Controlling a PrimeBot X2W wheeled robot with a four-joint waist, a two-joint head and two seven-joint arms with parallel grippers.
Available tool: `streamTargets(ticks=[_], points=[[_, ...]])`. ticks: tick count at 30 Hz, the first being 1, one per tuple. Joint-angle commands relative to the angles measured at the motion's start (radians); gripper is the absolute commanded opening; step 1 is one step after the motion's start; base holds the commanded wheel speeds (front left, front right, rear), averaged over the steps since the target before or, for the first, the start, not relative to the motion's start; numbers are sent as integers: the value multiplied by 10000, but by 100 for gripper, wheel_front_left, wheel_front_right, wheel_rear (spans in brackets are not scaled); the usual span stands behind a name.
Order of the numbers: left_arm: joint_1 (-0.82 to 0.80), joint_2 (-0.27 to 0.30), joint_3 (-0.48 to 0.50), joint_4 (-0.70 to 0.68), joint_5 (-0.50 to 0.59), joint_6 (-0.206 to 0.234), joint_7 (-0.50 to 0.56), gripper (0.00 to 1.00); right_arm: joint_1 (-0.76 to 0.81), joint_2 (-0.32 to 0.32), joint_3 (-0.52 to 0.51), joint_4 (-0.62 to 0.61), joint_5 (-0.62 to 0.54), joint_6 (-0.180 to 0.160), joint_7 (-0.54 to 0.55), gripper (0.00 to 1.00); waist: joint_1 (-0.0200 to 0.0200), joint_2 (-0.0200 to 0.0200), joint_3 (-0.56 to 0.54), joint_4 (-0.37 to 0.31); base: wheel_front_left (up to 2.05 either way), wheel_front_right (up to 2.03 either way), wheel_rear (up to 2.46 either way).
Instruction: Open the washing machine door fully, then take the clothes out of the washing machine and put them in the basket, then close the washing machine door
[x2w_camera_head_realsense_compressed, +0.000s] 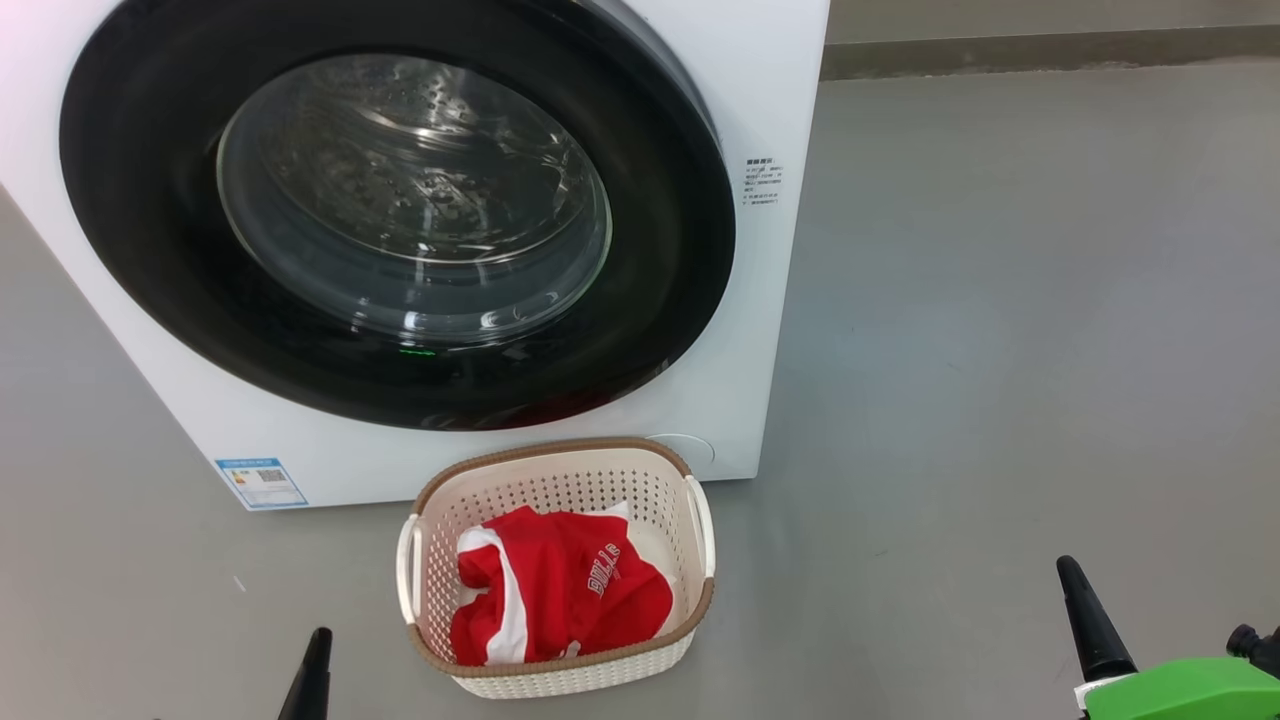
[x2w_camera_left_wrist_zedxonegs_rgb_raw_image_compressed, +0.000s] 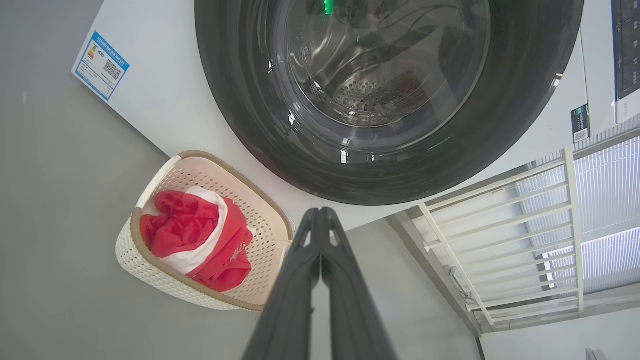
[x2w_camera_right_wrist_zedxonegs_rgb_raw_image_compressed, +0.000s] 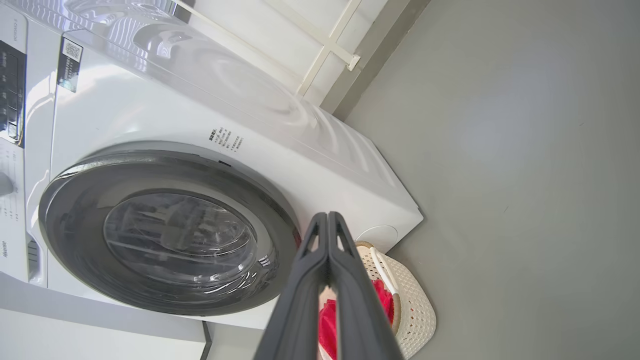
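The washing machine (x2w_camera_head_realsense_compressed: 760, 120) (x2w_camera_left_wrist_zedxonegs_rgb_raw_image_compressed: 165, 100) (x2w_camera_right_wrist_zedxonegs_rgb_raw_image_compressed: 200, 110) stands ahead with its door (x2w_camera_head_realsense_compressed: 150, 230) (x2w_camera_left_wrist_zedxonegs_rgb_raw_image_compressed: 240, 100) (x2w_camera_right_wrist_zedxonegs_rgb_raw_image_compressed: 75, 215) lying flat against its front, black rim and glass window facing me. Through the glass the steel drum shows bare. On the floor before it sits the basket (x2w_camera_head_realsense_compressed: 560, 470) (x2w_camera_left_wrist_zedxonegs_rgb_raw_image_compressed: 150, 272) (x2w_camera_right_wrist_zedxonegs_rgb_raw_image_compressed: 415, 305) holding the red clothes (x2w_camera_head_realsense_compressed: 560, 590) (x2w_camera_left_wrist_zedxonegs_rgb_raw_image_compressed: 195, 235) (x2w_camera_right_wrist_zedxonegs_rgb_raw_image_compressed: 327, 320). My left gripper (x2w_camera_head_realsense_compressed: 312, 660) (x2w_camera_left_wrist_zedxonegs_rgb_raw_image_compressed: 320, 212) is shut and empty, low at the basket's left. My right gripper (x2w_camera_head_realsense_compressed: 1075, 580) (x2w_camera_right_wrist_zedxonegs_rgb_raw_image_compressed: 327, 216) is shut and empty, well right of the basket.
Grey floor (x2w_camera_head_realsense_compressed: 1000, 350) stretches wide to the right of the washer. A wall base (x2w_camera_head_realsense_compressed: 1050, 50) runs along the back. A white railing and blinds (x2w_camera_left_wrist_zedxonegs_rgb_raw_image_compressed: 525, 220) stand beside the washer. A blue label (x2w_camera_head_realsense_compressed: 260, 482) sits on the washer's lower front.
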Motion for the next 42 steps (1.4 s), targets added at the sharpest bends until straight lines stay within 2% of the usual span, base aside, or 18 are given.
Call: streamTargets(ticks=[1, 42], points=[[-500, 56, 290, -296, -314, -44, 68, 0, -491, -88, 34, -292, 272, -5, 101, 0, -1, 0, 3, -3, 0, 0, 0], [-1275, -98, 698, -411, -4645, -66, 1246, 0, -1453, 38, -197, -593, 3923, -9, 1310, 0, -1, 0, 83, -86, 0, 0, 0]])
